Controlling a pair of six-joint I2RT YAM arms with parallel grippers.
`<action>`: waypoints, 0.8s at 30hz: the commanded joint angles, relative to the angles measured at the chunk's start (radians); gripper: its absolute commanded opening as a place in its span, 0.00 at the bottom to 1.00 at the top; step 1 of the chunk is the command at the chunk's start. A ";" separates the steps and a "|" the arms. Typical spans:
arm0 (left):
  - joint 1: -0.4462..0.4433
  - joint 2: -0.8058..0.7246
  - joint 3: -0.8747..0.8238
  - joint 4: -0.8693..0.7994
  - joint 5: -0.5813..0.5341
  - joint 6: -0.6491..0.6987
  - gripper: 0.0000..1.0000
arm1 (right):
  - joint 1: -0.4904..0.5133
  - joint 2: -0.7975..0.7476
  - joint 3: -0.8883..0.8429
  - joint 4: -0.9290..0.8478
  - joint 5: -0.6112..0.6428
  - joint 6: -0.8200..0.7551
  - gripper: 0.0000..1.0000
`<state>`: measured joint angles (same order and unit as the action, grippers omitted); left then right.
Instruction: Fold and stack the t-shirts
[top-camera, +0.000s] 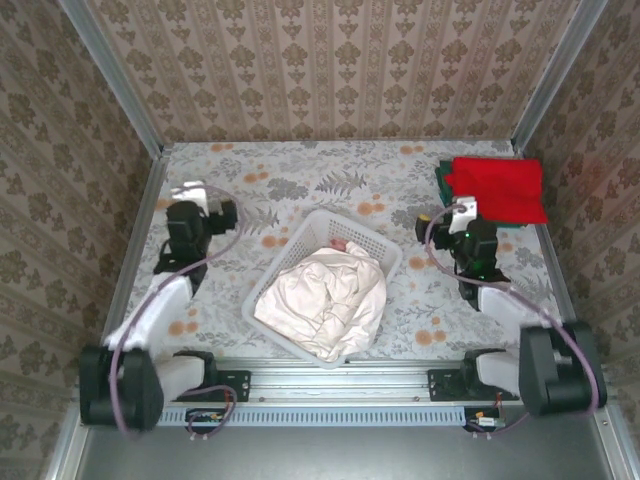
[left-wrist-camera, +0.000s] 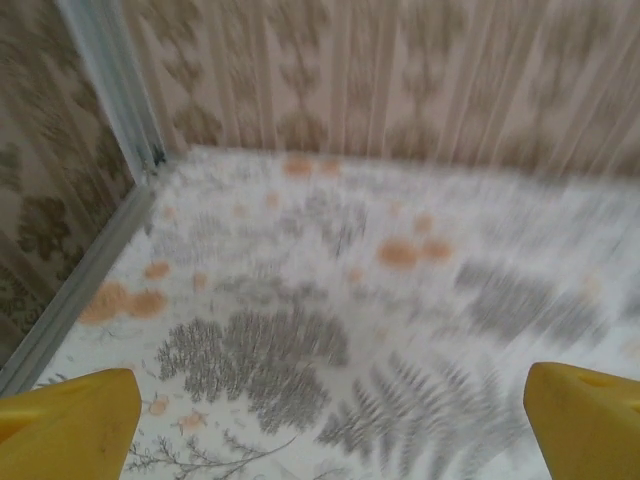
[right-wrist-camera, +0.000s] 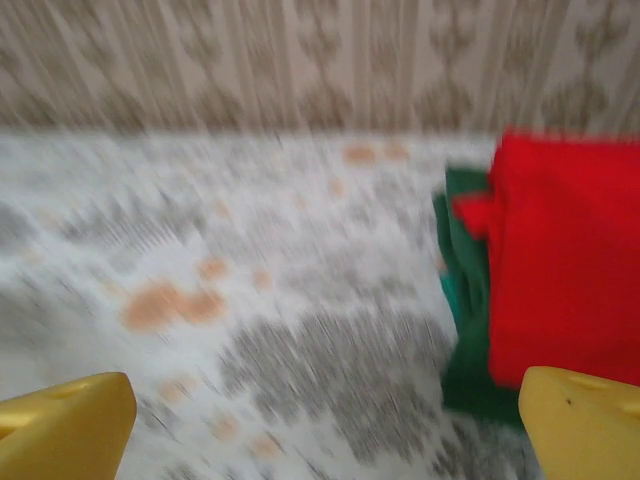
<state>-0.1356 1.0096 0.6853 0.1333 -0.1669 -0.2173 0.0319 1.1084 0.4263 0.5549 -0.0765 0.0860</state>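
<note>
Well, the left gripper (left-wrist-camera: 327, 425) and right gripper (right-wrist-camera: 325, 425) both gape empty; the crumpled cream-white shirt (top-camera: 325, 290) sits in the basket (top-camera: 362, 238) between and behind their jaws, about equally near each, with the red shirt (top-camera: 500, 188) stacked on the green shirt (top-camera: 443, 180) just ahead of the right jaws

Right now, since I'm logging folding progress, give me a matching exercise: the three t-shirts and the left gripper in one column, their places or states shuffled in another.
1. cream-white t-shirt
2. red t-shirt
3. dark green t-shirt
4. left gripper

A. underneath another shirt, far right
B. open over bare table
C. crumpled in the basket
D. folded on top, far right

Pairs: 1-C, 2-D, 3-A, 4-B.
</note>
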 joint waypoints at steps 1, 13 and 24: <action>0.018 -0.212 -0.019 -0.489 -0.038 -0.422 1.00 | -0.002 -0.117 0.026 -0.203 -0.007 0.287 1.00; -0.101 -0.356 -0.154 -0.524 0.313 -0.359 1.00 | 0.504 -0.151 0.193 -0.711 0.135 0.367 1.00; -0.171 -0.089 -0.108 -0.410 0.294 -0.371 1.00 | 0.746 -0.146 0.248 -1.016 0.543 0.371 1.00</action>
<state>-0.2955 0.9112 0.5369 -0.2989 0.1131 -0.6060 0.7734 0.9302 0.6167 -0.3496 0.3012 0.4873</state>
